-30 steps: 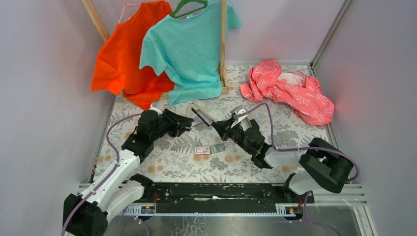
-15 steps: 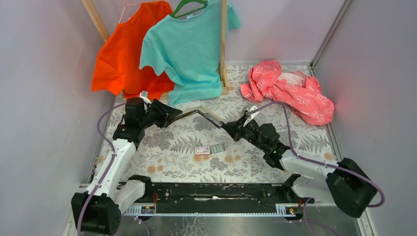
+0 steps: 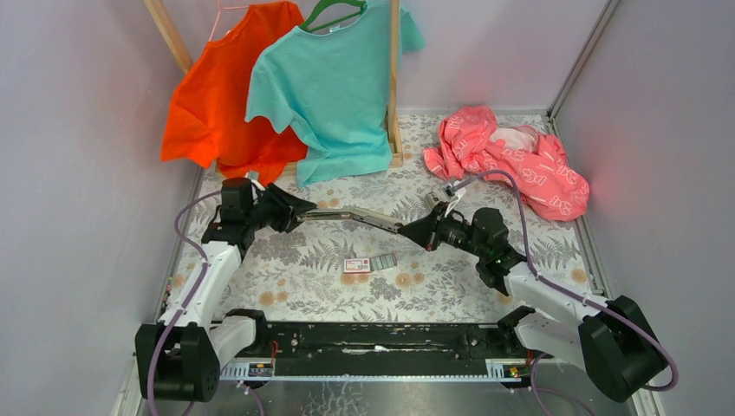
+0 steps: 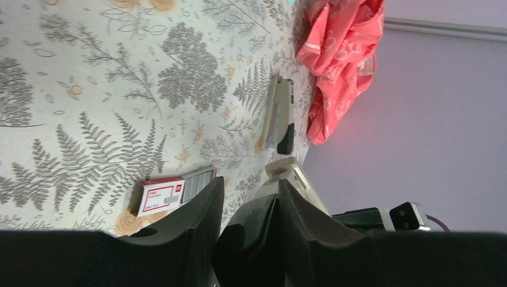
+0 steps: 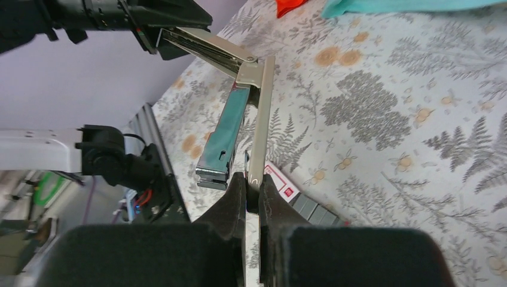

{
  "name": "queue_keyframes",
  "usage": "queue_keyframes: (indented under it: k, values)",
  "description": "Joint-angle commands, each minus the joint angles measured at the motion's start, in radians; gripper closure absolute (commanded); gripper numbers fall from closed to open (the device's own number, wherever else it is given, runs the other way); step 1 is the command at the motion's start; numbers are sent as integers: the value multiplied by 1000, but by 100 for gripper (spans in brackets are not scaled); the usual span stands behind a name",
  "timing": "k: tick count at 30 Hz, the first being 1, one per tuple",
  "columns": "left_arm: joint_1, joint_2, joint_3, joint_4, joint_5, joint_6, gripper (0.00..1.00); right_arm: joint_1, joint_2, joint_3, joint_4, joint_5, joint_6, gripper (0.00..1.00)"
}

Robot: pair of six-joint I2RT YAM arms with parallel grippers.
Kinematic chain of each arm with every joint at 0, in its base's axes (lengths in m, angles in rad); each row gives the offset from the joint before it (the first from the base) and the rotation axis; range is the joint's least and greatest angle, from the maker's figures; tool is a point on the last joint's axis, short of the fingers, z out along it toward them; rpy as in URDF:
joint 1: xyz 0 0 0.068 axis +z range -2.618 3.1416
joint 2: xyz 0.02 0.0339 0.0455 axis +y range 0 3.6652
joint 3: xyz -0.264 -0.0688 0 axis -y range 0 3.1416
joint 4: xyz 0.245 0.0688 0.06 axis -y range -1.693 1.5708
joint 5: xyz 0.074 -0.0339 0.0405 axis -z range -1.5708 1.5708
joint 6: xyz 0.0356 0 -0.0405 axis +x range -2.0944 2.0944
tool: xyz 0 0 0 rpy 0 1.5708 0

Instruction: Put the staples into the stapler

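L tool (image 3: pixel 301 212) & R tool (image 3: pixel 406 229) each pinch one end of the open stapler (image 3: pixel 351 214) mid-frame; staples (image 3: pixel 368 263) lie on bench (image 3: pixel 451 295) just below it in the pic, long side left-right, nearer R tool.

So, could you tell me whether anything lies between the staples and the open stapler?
Nothing visible does: the staples box lies on the table near the stapler, which the left gripper and right gripper hold spread open.
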Motion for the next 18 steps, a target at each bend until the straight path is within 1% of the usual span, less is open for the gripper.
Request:
queue_keyframes:
  k: [1, 6, 10, 12, 15, 18]
  values:
    - [76, 18, -60, 33, -273, 83, 62, -79, 18, 56, 251, -93, 149, 100]
    - [80, 37, -95, 64, -307, 70, 51, -95, 64, 77, 344, -162, 256, 100]
    - [84, 62, -138, 97, -327, 46, 38, -97, 67, 104, 321, -170, 266, 100]
    - [86, 80, -156, 113, -326, 35, 31, -98, 65, 115, 282, -159, 259, 100]
    - [89, 98, -165, 117, -316, 29, 28, -98, 74, 125, 254, -139, 255, 100]
    - [88, 73, -157, 109, -300, 33, 23, -99, 106, 130, 249, -123, 265, 100]
